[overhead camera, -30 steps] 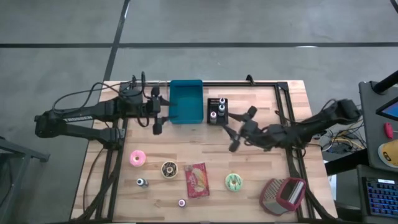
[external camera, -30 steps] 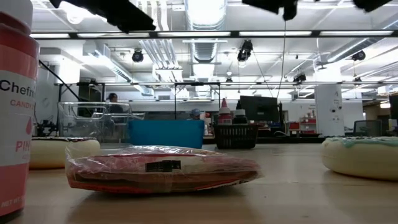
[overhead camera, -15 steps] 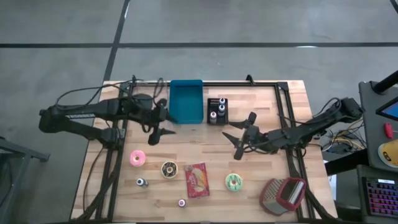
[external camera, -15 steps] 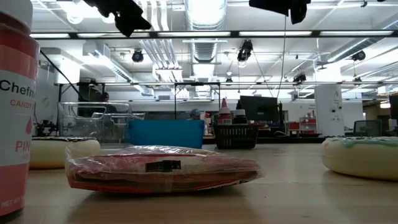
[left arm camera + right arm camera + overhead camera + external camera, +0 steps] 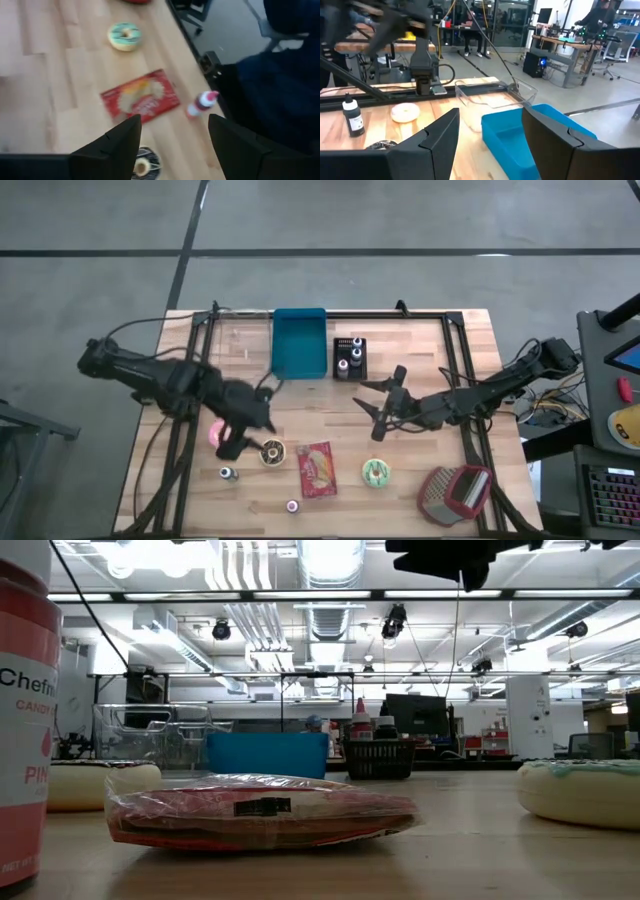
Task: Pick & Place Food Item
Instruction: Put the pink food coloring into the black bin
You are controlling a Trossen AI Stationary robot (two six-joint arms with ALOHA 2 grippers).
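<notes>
Red snack packet (image 5: 317,468) lies bottom centre, ungrasped. Left gripper (image 5: 243,442), fingers spread, empty, hovers lower left; right gripper (image 5: 383,400), fingers spread, empty, centre.

A wooden table (image 5: 420,350) holding a blue bin (image 5: 299,343), three doughnuts, a red snack packet (image 5: 318,468), small bottles and a red basket (image 5: 455,492)

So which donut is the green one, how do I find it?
Start at the blue bin at the table's far edge, then come toward the near edge, to the red snack packet. The green donut lies just right of it, the only one iced mint green; the other two donuts are pink and chocolate brown.
</notes>
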